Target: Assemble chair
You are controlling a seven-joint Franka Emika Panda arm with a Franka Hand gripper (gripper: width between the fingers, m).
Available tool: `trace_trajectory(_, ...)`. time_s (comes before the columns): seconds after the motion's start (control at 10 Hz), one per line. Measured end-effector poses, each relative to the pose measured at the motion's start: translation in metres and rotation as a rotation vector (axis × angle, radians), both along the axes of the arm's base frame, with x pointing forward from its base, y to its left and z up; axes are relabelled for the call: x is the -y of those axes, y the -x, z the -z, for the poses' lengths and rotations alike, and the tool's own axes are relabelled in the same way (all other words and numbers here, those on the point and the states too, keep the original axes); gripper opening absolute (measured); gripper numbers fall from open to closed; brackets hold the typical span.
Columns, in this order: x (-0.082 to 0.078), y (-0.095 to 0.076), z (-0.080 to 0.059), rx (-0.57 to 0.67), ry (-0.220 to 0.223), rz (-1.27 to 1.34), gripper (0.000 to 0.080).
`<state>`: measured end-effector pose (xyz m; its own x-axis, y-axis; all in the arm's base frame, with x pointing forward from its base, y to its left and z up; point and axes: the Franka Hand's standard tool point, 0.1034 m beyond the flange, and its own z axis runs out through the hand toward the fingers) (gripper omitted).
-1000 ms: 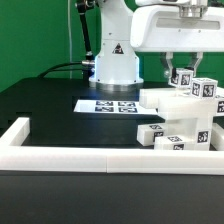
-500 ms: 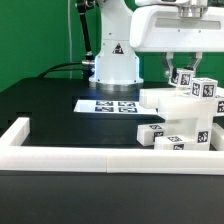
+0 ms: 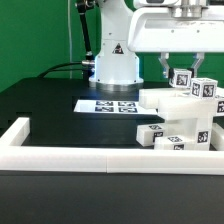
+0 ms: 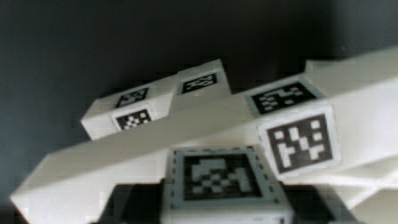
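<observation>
The chair [image 3: 186, 113] is a chunky stack of white tagged blocks and panels at the exterior view's right, just behind the border rail. My gripper [image 3: 181, 70] hangs straight down over its top and is shut on a small tagged block at the top of the stack. In the wrist view the same block [image 4: 217, 172] shows its tag between my dark fingers [image 4: 139, 198], with my gripper [image 4: 221, 203] clamped around it. White chair panels with several tags [image 4: 294, 120] spread beneath. The block's lower end is hidden.
The marker board [image 3: 108, 105] lies flat on the black table in front of the robot base [image 3: 115, 62]. A long low white border rail [image 3: 70, 156] runs along the front and turns back at the exterior view's left. A small tagged block [image 3: 151, 132] sits low beside the chair.
My hand has turned a little in place. The jaws stay closed on the block, and the chair pieces have not visibly moved.
</observation>
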<state>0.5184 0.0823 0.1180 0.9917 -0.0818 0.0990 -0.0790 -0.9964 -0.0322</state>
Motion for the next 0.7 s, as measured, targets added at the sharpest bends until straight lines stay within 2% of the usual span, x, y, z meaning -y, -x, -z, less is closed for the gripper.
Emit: trace_trajectory(0.7, -0.0037, -0.0022, 0.0001, -0.001, -0.066, 0.545, 0.029)
